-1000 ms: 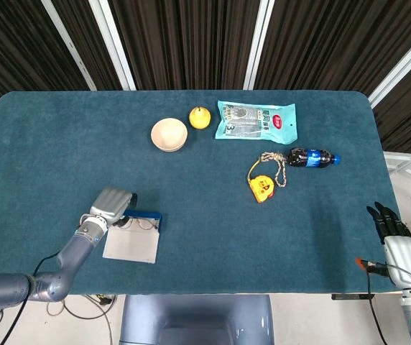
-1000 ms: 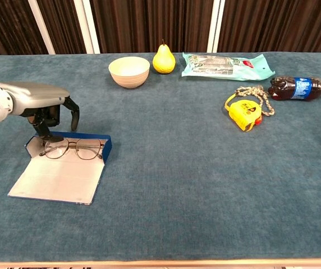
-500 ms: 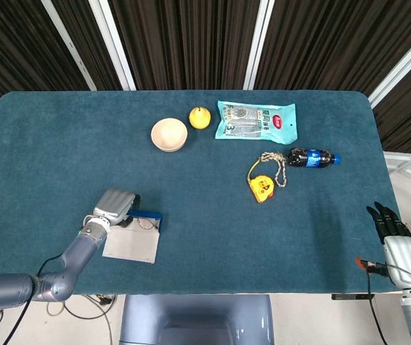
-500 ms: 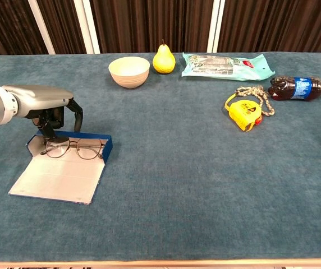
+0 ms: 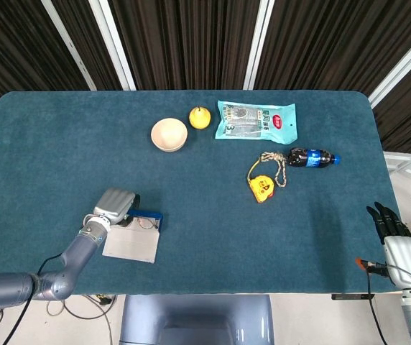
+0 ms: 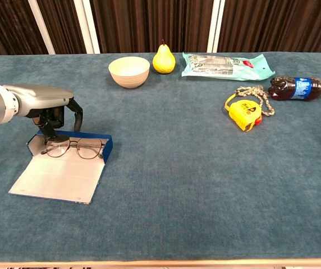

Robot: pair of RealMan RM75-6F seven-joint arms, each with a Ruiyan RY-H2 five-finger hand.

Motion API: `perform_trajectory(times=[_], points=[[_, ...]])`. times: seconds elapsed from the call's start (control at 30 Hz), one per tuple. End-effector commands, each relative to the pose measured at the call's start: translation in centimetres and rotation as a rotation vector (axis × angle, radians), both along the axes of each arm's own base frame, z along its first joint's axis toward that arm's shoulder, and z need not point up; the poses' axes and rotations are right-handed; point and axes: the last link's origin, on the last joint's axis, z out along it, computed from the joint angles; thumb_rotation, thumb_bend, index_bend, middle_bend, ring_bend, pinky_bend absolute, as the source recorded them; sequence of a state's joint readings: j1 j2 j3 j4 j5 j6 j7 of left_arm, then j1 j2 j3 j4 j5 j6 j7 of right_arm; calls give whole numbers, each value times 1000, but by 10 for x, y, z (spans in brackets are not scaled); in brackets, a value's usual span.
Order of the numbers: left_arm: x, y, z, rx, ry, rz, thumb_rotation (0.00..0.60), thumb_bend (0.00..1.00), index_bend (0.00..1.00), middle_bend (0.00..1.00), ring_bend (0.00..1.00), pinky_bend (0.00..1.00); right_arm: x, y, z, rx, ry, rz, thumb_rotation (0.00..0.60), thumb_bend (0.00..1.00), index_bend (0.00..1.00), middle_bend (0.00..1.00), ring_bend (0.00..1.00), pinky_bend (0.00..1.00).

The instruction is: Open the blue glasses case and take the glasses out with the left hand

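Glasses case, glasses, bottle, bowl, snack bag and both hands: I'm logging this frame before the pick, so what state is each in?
Blue glasses case: open, flap lying flat on the table.
Glasses: folded, resting in the case.
Left hand: above the case's far left end, fingers pointing down, holding nothing.
Right hand: off the table's right edge, empty.
Bottle: capped, on its side.
Bowl: upright, empty.
Snack bag: lying flat.

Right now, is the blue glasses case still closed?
No, the blue glasses case lies open, its flap flat on the table, with the thin-framed glasses inside.
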State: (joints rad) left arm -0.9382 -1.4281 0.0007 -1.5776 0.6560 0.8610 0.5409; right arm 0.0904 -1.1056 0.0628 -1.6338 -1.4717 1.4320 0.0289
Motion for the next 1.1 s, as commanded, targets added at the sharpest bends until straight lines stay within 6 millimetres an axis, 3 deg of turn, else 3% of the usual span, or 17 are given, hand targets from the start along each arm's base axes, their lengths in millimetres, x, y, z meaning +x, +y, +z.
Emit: perform_trajectory(times=[0.03, 0.37, 0.63, 1.1], points=[[0, 0, 0, -2, 1, -1, 600, 377, 473, 975, 847, 956, 0, 0, 0, 0, 0, 0, 600, 171, 0, 0, 0, 196], [1, -1, -3, -9, 6, -1, 600, 383, 510, 975, 848, 956, 0, 0, 0, -1, -1, 0, 600, 172, 0, 0, 0, 196], [-1, -1, -3, -5, 3, 8, 600, 396, 600, 983, 855, 960, 0, 0, 0, -1, -1, -1, 600, 173, 0, 0, 0, 196], [-5, 6, 6, 58, -17, 27, 600, 413, 634, 994, 867, 967, 0, 0, 0, -4, -3, -1, 600, 173, 0, 0, 0, 196]])
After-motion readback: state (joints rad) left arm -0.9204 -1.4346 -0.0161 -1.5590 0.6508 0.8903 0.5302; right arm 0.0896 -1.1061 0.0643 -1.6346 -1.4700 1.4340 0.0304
